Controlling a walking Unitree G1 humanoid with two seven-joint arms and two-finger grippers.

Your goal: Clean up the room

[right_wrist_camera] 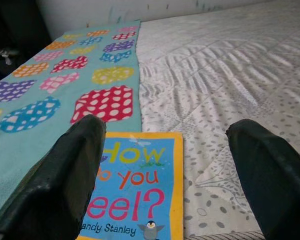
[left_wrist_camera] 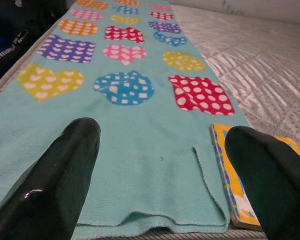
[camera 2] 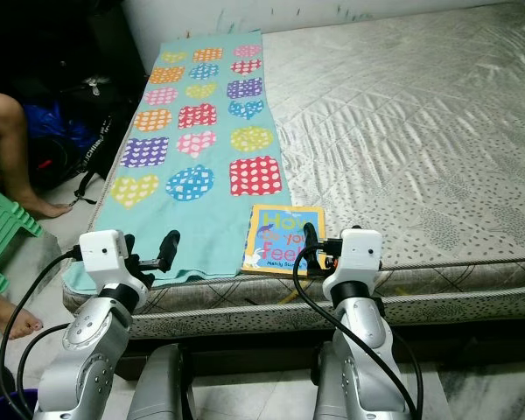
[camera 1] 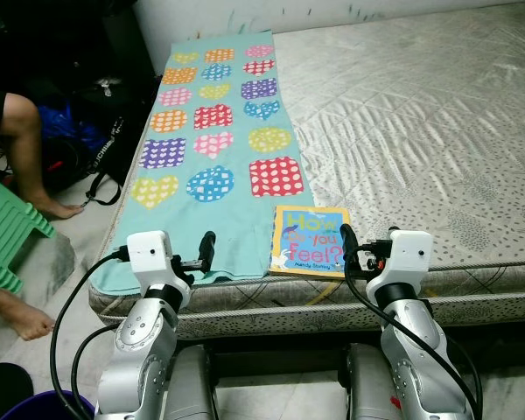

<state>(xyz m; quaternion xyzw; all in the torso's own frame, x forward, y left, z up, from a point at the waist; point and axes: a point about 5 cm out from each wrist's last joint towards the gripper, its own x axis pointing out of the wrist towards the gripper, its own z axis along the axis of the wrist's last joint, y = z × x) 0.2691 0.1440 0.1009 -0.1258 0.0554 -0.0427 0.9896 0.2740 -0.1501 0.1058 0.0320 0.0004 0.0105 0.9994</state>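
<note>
Facing a bare mattress (camera 1: pixel 420 114) on a low bed. Along its left side, a teal blanket (camera 1: pixel 214 149) printed with dotted hearts, laid flat, near end at the mattress edge. Just beside the blanket's near right corner, a picture book (camera 1: pixel 309 240), yellow border, blue cover reading "How do you feel?", lying face up at the mattress's front edge, touching or all but touching the blanket hem.

Left gripper (left_wrist_camera: pixel 160 185) held low over the blanket's near end, fingers (left_wrist_camera: pixel 55 185) spread wide, nothing between them. Right gripper (right_wrist_camera: pixel 165 180) poised over the book's near edge, fingers (right_wrist_camera: pixel 65 175) likewise wide apart and empty; one finger above the book's right part, the other over bare mattress to its right.

On the floor at far left, a person's leg (camera 1: pixel 22 149) and foot beside a green stool (camera 1: pixel 4 227), dark bags (camera 1: pixel 87 131) against the bed's side. A dark bucket rim (camera 1: pixel 35 407) at the lower left corner.
</note>
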